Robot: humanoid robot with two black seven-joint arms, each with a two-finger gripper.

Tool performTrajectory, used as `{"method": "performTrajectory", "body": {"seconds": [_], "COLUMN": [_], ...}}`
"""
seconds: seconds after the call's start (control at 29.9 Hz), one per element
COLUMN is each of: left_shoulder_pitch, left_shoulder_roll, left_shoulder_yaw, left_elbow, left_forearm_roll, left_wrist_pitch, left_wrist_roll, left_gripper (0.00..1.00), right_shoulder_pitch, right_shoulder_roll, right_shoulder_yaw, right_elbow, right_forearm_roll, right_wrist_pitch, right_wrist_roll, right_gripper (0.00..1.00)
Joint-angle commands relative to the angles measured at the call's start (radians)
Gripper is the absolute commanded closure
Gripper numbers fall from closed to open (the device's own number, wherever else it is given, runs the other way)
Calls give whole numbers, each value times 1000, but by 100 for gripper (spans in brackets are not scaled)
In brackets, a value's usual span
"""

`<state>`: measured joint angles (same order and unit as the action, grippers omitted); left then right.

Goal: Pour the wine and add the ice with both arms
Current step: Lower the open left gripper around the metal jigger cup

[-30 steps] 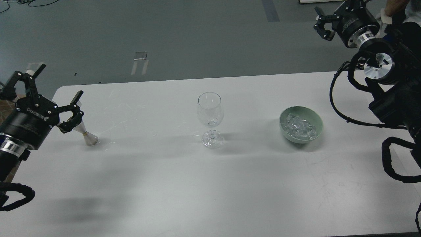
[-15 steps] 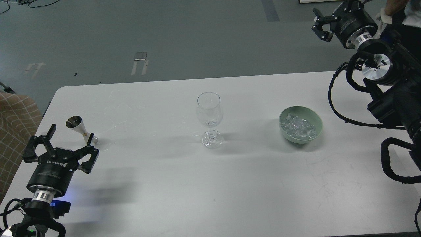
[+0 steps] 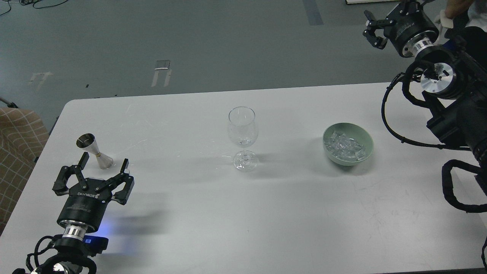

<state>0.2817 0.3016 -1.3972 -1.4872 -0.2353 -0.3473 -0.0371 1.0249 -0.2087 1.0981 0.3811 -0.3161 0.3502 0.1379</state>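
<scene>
A clear stemmed wine glass point(image 3: 243, 135) stands upright at the middle of the white table point(image 3: 213, 213). A small steel jigger point(image 3: 94, 150) stands at the far left; I can see no wine in it. A green bowl point(image 3: 348, 144) to the right holds several clear ice cubes point(image 3: 344, 145). My left gripper point(image 3: 103, 163) is open and empty, just in front of the jigger with its fingers either side of the jigger's base. My right gripper point(image 3: 372, 28) is raised beyond the table's far right corner, open and empty.
The right arm's black links and looped cables point(image 3: 452, 125) hang over the table's right edge. A checked fabric seat point(image 3: 17, 152) stands off the table's left edge. Grey floor lies beyond the far edge.
My left gripper has dropped from high at the jigger's left, swung round and come in low from the front toward the jigger. The right gripper has barely moved.
</scene>
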Motion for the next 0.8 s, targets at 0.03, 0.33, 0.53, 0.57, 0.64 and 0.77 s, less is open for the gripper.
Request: {"method": "performTrajectory", "body": {"seconds": [0.03, 0.33, 0.53, 0.57, 0.64, 0.77], "left_shoulder_pitch": [-6, -61, -119, -127, -154, -190], "left_shoulder_roll": [-21, -82, -82, -82, -82, -79], "left_shoulder_yaw": [-2, -72, -92, -94, -114, -121], "left_elbow": [10, 21, 31, 39, 56, 76], "left_forearm_roll": [-4, -1, -2, -2, -2, -1], "left_wrist_pitch": [42, 324, 389, 399, 447, 481], "left_wrist_roll": [16, 0, -3, -1, 2, 5], "left_gripper": [4, 33, 51, 51, 51, 52], "right_shoulder_pitch": [-5, -19, -17, -17, -17, -17], "right_shoulder_roll": [-1, -2, -2, -2, -2, -3], "right_shoulder_yaw": [0, 2, 2, 2, 2, 2], "right_elbow": [1, 1, 1, 1, -1, -2], "right_forearm_roll": [0, 0, 0, 0, 0, 0], "right_wrist_pitch": [0, 0, -2, -2, -4, -4], "right_wrist_roll": [0, 0, 0, 0, 0, 0], "right_gripper": [0, 0, 0, 0, 0, 0]}}
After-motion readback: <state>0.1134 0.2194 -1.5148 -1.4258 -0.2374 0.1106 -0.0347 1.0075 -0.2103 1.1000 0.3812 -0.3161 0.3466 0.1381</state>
